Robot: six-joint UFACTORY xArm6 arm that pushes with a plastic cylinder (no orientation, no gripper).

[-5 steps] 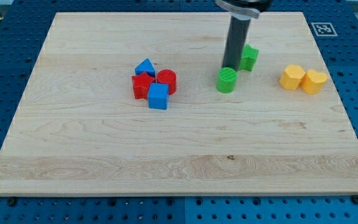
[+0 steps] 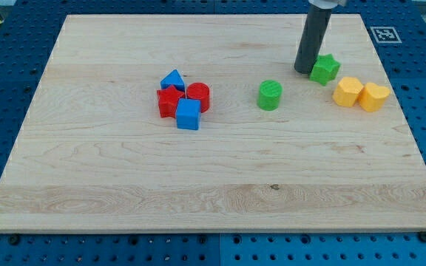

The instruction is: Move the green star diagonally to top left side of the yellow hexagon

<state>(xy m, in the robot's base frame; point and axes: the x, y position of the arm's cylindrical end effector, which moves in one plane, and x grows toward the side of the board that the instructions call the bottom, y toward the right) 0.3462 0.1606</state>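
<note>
**Tip pressing the green star toward the yellow hexagon's upper-left corner**

My tip (image 2: 304, 71) is sitting on the board right against the green star (image 2: 325, 69), which is lying just to the tip's right in the view. There is no claw on this rod, so nothing is being clenched or released; the rod is only leaning on the star's left flank. The star is resting close to the yellow hexagon (image 2: 347, 91), up and to the left of it, with only a thin gap visible between them.

The star is looking like a small, rigid, light plastic piece that is probably sliding easily over the smooth wooden board (image 2: 109, 185). Its points are likely making it twist if it is being pushed off-centre, so the contact is best kept on a flat notch, in line with the star's middle. No hold is possible, only a push.

Further to the tip's right, the yellow heart-like block (image 2: 374, 96) is touching the hexagon. Below-left of the tip the green cylinder (image 2: 270, 94) is standing apart and is not blocking anything. Well to the tip's left, a cluster is huddling together: a blue triangular block (image 2: 172, 79), a red cylinder (image 2: 198, 96), a red block (image 2: 168, 101) and a blue cube (image 2: 188, 114). The main hazard, as I judge it, is overshooting and nudging the hexagon.
</note>
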